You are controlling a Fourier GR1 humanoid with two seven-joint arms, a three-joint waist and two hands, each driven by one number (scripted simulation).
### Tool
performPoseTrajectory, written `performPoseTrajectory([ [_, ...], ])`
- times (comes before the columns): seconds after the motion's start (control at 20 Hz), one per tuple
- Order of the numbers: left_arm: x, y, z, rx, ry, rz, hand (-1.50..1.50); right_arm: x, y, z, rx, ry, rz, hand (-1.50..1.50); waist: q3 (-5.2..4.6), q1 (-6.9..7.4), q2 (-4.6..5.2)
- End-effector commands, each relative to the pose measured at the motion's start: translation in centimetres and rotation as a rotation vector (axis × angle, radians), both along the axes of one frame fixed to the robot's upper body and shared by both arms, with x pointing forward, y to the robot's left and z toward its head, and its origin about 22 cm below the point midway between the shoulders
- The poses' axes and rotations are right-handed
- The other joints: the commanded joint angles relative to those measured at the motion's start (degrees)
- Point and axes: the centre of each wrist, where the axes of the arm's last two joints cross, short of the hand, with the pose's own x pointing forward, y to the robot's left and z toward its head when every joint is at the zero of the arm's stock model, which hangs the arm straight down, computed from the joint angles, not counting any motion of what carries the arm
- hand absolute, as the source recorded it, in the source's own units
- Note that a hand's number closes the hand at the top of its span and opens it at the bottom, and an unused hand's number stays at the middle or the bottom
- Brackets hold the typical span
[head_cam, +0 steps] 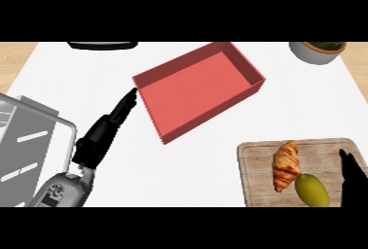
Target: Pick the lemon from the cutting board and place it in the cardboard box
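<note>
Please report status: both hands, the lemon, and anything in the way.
Left hand open, beside red box. Right hand open, beside lemon. Lemon on cutting board, not held. Croissant touches lemon.

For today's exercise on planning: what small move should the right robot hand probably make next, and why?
Probably shift the right robot hand left over the lemon. The lemon lies untouched on the cutting board beside the croissant, and the box holds nothing.

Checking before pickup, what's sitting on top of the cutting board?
On the cutting board lie a croissant and the lemon. The right hand covers its right edge.
</note>
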Motion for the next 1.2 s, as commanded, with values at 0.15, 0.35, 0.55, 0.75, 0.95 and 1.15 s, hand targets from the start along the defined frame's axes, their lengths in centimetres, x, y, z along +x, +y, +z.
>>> performPoseTrajectory([
  [0.15, -0.3, -1.1, -0.2, 0.005, -0.012, -0.002, 0.00, 2.6, 0.6, -0.9, -0.019, 0.057, -0.131, -1.50, 0.07, 0.04, -0.08],
  [0.35, 1.2, 0.7, -0.9, -0.012, 0.005, 0.006, 0.00, 1.9, 1.2, -1.6, -0.044, 0.068, -0.104, -1.50, 0.06, -0.37, -0.05],
  [0.55, 1.0, -1.4, 1.1, -0.007, -0.017, 0.006, 0.00, 2.7, 1.1, -3.3, -0.027, 0.105, -0.117, -1.50, 0.10, -0.18, -0.06],
  [0.75, 1.5, 1.5, -1.8, -0.018, -0.008, -0.006, 0.00, 2.6, 0.7, -3.1, -0.010, 0.130, -0.102, -1.50, 0.06, -0.55, 0.02],
  [0.95, 0.5, 0.7, -1.3, -0.019, 0.001, 0.022, 0.00, 1.7, 0.3, -5.5, 0.003, 0.161, -0.110, -1.50, 0.09, -0.42, -0.09],
  [1.15, 2.4, 0.0, 1.3, -0.008, -0.008, 0.012, 0.00, 3.0, -1.7, -4.5, 0.011, 0.175, -0.121, -1.50, 0.09, -0.46, -0.08],
])
